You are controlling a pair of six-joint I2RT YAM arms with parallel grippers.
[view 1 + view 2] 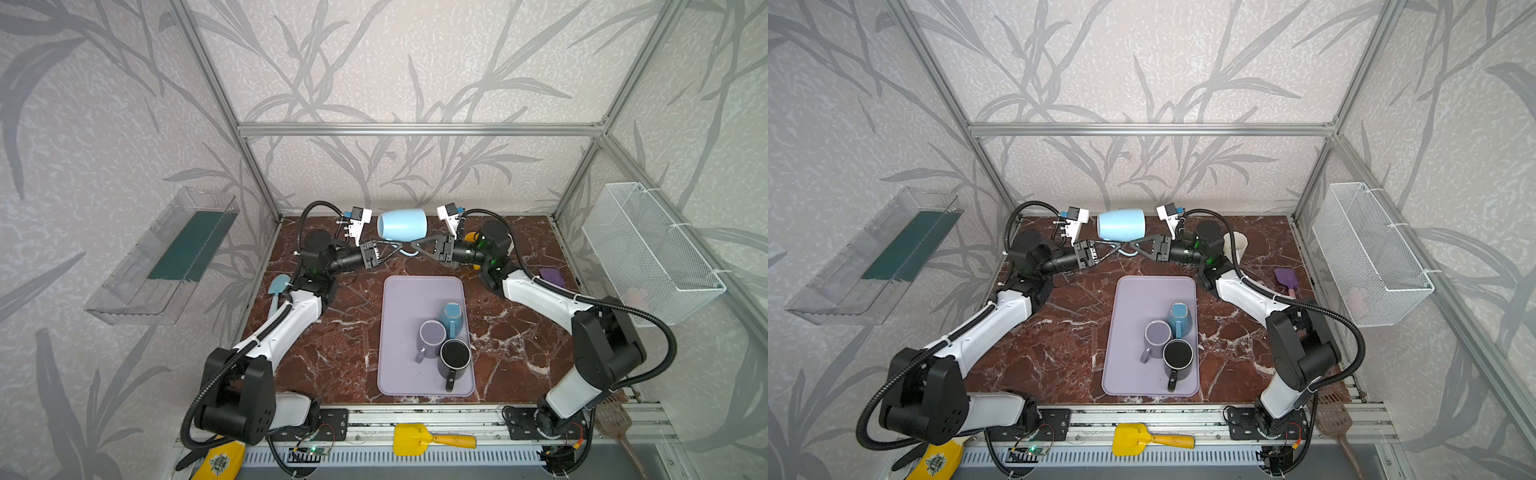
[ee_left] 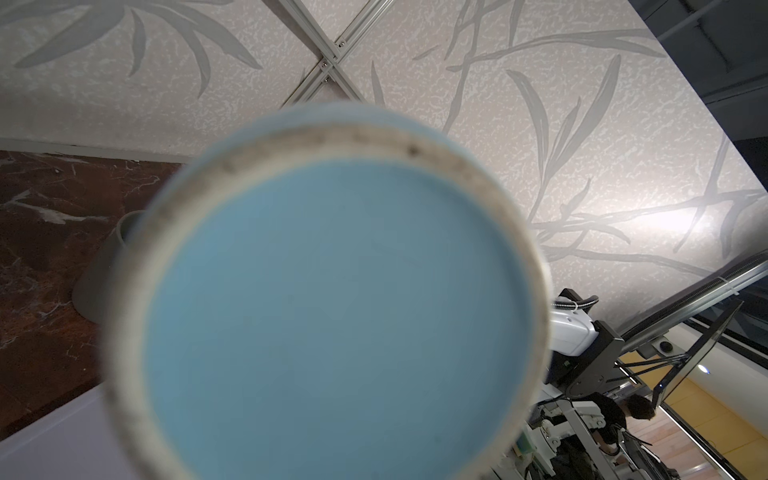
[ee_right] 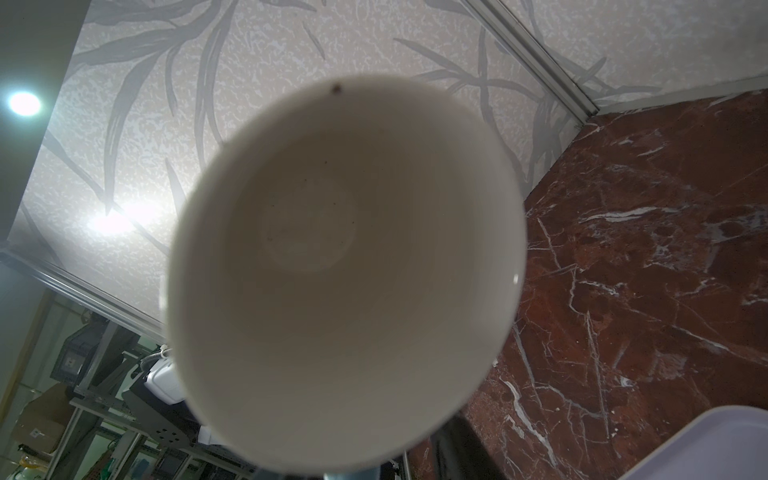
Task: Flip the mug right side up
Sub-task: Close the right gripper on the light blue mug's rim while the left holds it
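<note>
Right wrist view looks straight into the white inside of the light blue mug (image 3: 345, 249), and the left wrist view faces its flat base. So the mug lies on its side in the air, mouth toward the right arm. In both top views it hangs above the back edge of the table (image 1: 332, 353), behind the lilac tray (image 1: 415, 291) and clear of it.

The left gripper (image 1: 391, 249) is pinched almost closed on the thin handle (image 1: 405, 251) under the body. The right gripper (image 1: 416, 246) reaches that handle from the opposite side with its jaws partly apart. Whether it grips anything I cannot tell.

A pinch on the handle alone could let the heavy body swing or slip round as it is turned. If the left lets go before the right has bitten, the mug would likely drop onto the marble and chip. Two grippers crowding one small loop might also knock it loose. On set-down it could bump the three mugs (image 1: 432, 336) near the tray's front right corner.
</note>
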